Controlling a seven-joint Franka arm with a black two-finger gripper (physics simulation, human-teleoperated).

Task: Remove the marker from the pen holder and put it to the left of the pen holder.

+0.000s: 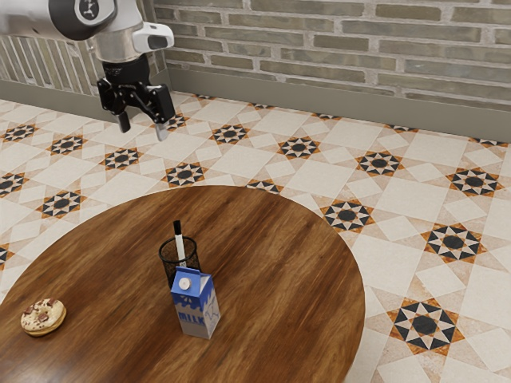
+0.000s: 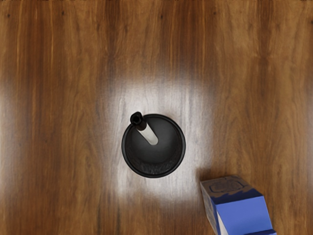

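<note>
While the black two-finger gripper point(image 1: 143, 126) is spread open high above, the black-capped white marker point(image 1: 180, 247) is seated steeply in the black mesh pen holder point(image 2: 153, 169), tilted toward the far rim.

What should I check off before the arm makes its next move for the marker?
1. Gripper open: ok, its fingers stand apart with nothing between them.
2. Marker in the holder, cap end up: ok.
3. Marker upright for a straight grasp: not ok, it leans toward the rim.
4. Holder standing upright: ok.
5. Milk apart from the holder: ok, but it stands close by, so it could get bumped.
6. Fingers lined up to close on the marker: cannot tell, the gripper is well above it.
</note>
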